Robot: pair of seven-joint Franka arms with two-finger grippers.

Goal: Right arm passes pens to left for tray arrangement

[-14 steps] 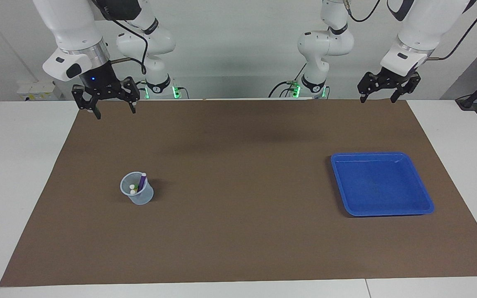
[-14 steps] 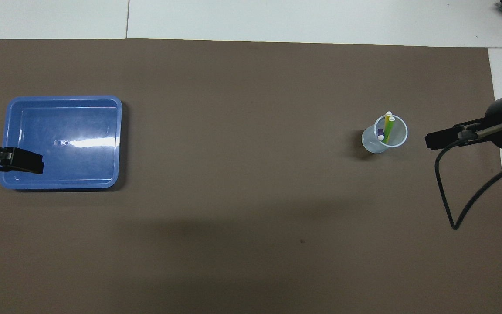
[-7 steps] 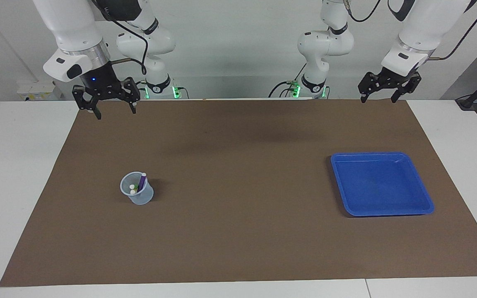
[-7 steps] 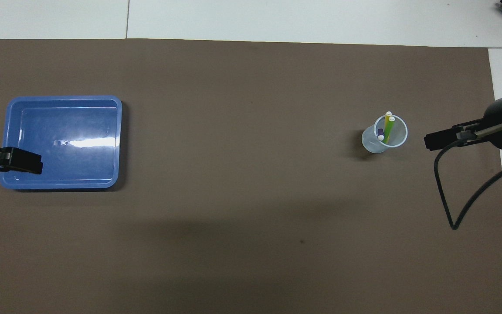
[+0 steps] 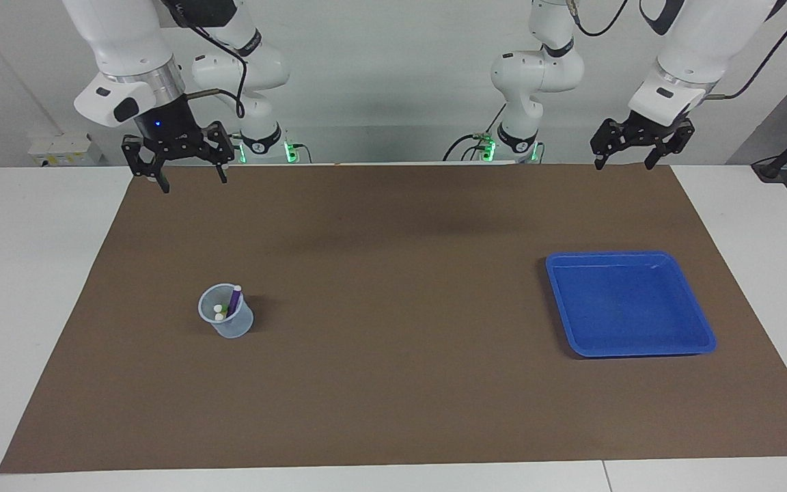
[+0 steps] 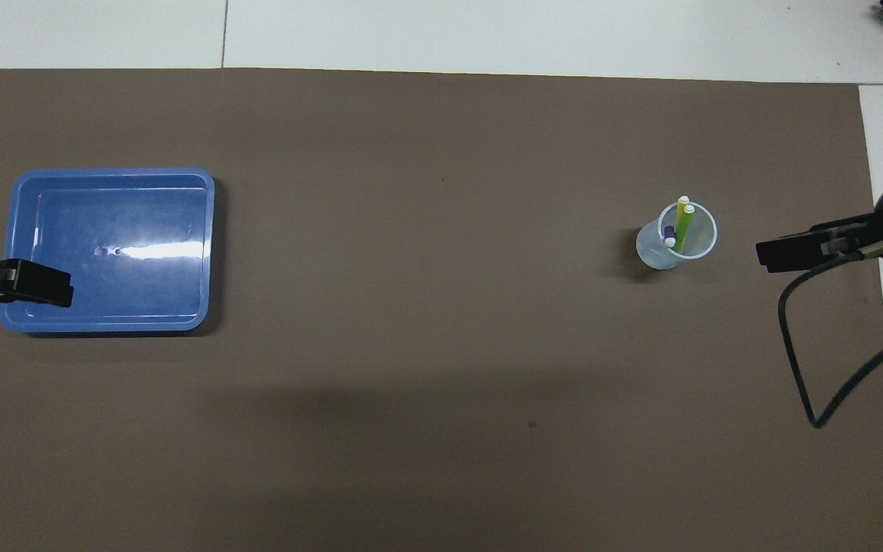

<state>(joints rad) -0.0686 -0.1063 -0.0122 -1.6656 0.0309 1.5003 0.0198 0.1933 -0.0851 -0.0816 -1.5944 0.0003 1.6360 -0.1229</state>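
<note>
The right gripper (image 5: 190, 179) hangs with its fingers spread wide and empty, over the edge of the brown mat (image 5: 393, 383) nearest the robots, at the right arm's end of the counter (image 5: 18, 287). The left gripper (image 5: 627, 160) waits likewise, fingers wide and empty, over the mat's edge at the left arm's end.

Nothing is picked yet. To start well, the right gripper should come straight down over the cup (image 5: 227, 321) and pinch the purple pen (image 5: 234, 299), which stands tallest, without tipping the light cup.

The cup holds all three pens (image 6: 681, 224), purple, yellow and green, upright. The blue tray (image 5: 697, 328), well apart toward the left arm's end, holds nothing.
</note>
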